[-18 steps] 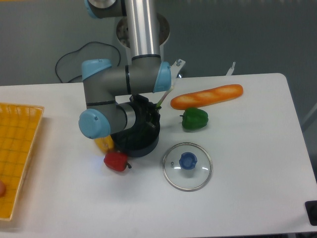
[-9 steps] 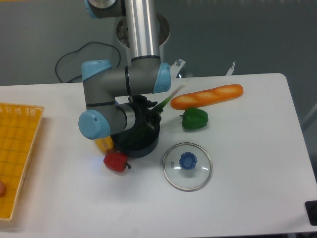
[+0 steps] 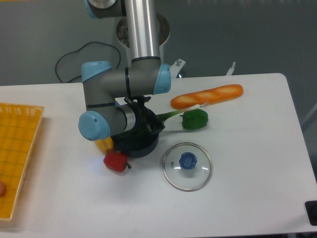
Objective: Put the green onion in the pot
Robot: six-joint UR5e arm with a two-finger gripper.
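green onion (image 3: pixel 174 114) lies almost flat now, its dark stalks going in under the black gripper (image 3: pixel 143 121) above the pot (image 3: pixel 141 145), and its pale end pointing to the right, where it reaches the baguette (image 3: pixel 207 96) and the green bell pepper (image 3: pixel 194 119). half a second ago this pale end pointed more upward, so the onion has tipped down toward the table (image 3: pixel 247 163). most of its length sticks out past the rim of the pot on the right side; how much of the stalks is inside the pot, i cannot see, because the arm's wrist covers it.

the gripper hangs right over the pot, and the onion comes out from its place, but the fingers themselves are dark against the dark pot and partly hidden by the grey and blue wrist. i cannot tell how far they stand apart, or whether they have hold of the stalks.

the pot stands near the middle of the table, under the arm. a yellow thing (image 3: pixel 104 144) and a red bell pepper (image 3: pixel 116 161) are just beside it on the left front. the round glass lid (image 3: pixel 187 166) with the blue knob lies flat in front of the green pepper, apart from the pot. a yellow basket (image 3: pixel 20 148) sits at the left edge.
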